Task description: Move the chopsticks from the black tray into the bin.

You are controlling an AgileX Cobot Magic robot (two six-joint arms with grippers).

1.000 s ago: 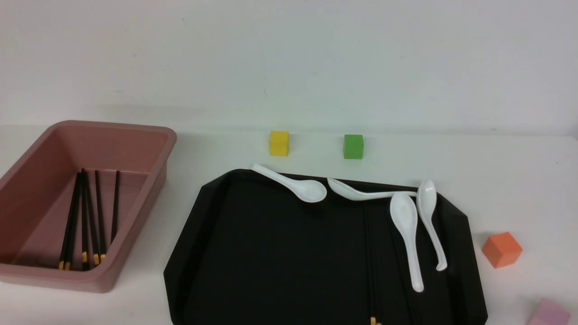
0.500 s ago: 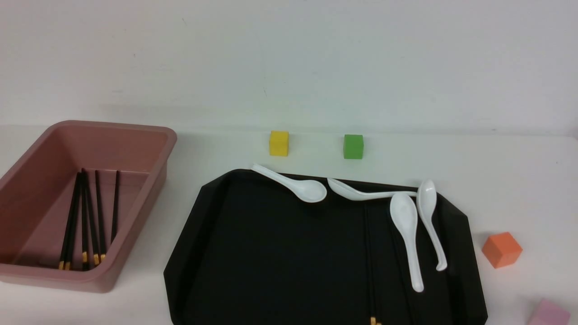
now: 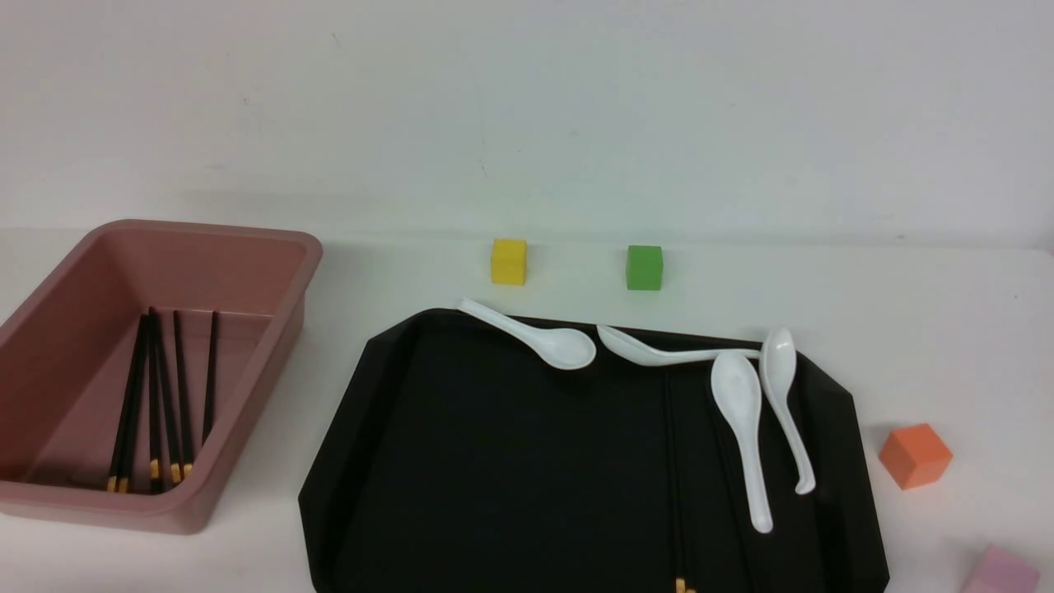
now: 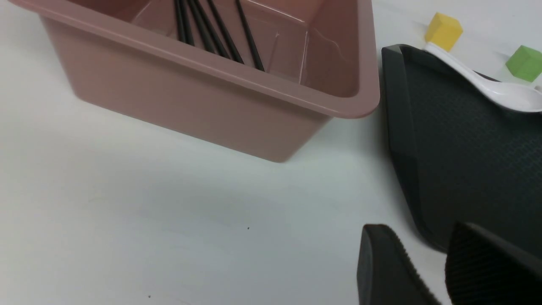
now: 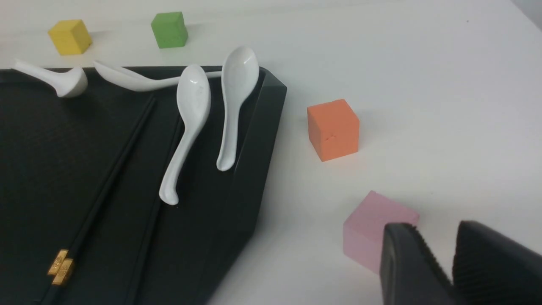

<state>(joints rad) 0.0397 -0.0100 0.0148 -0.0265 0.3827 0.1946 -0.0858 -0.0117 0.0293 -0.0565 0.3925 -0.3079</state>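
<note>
The black tray (image 3: 494, 461) lies in the middle of the table. A pair of black chopsticks (image 3: 675, 478) lies lengthwise on its right half, gold bands at the near edge, also in the right wrist view (image 5: 110, 178). The pink bin (image 3: 206, 511) stands at the left with several chopsticks (image 3: 156, 395) inside, also in the left wrist view (image 4: 211, 29). Neither gripper shows in the front view. My left gripper (image 4: 419, 231) is open and empty, over bare table near the tray's (image 4: 465, 148) left corner. My right gripper (image 5: 432, 228) is partly open and empty, by the small pink cube (image 5: 372, 228), right of the tray (image 5: 42, 148).
Several white spoons (image 3: 741, 428) lie along the tray's far and right sides, one next to the chopsticks. A yellow cube (image 3: 508, 261) and a green cube (image 3: 644, 267) stand behind the tray. An orange cube (image 3: 914, 455) and a pink cube (image 3: 1000, 570) stand to its right.
</note>
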